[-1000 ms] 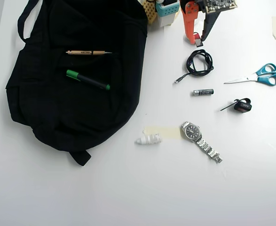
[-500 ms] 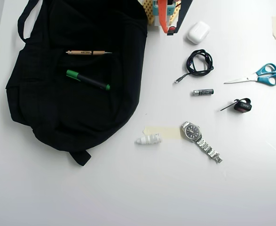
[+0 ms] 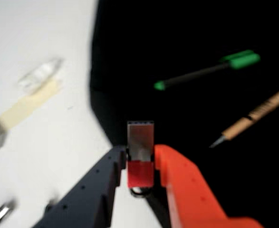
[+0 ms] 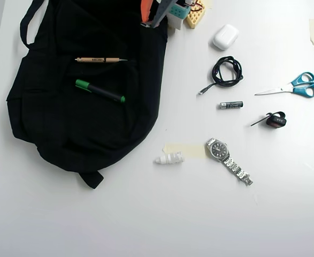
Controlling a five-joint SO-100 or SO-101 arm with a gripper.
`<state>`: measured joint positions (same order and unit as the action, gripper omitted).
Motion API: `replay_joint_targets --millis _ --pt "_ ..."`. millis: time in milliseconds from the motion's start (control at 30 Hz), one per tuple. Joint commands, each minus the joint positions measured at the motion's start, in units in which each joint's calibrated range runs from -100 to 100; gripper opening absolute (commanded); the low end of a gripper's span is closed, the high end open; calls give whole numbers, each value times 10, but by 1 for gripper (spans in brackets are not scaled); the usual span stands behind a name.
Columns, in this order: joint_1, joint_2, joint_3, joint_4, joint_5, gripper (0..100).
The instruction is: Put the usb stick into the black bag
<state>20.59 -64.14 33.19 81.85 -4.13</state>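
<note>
In the wrist view the gripper (image 3: 140,166), one black finger and one orange, is clamped on the usb stick (image 3: 140,154), red end between the fingers, silver end pointing outward; directly beyond lies the black bag (image 3: 191,95); on it, ahead and right, a green-capped marker (image 3: 206,70) and a pencil (image 3: 253,115); overhead, the gripper (image 4: 148,19) sits above the bag's (image 4: 82,123) top edge.

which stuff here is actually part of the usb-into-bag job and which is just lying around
Part of the job:
- usb stick, held between the fingers
- black bag

Just lying about:
- green marker and pen, on the bag
- earbud case
- cable
- scissors
- battery tube
- watch
</note>
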Motion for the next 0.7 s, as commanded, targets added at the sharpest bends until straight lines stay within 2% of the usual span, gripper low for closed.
replay_joint_targets --millis 0,133,233,433,567,633,667 --pt "57 -2 21 -46 -2 2" --pt "114 9 74 -117 -3 2" --pt "141 10 136 -216 -4 2" --pt "205 29 286 -477 -1 2" --pt "200 110 293 -489 3 3" --pt "200 110 287 -484 4 25" --pt "200 110 290 -483 4 29"
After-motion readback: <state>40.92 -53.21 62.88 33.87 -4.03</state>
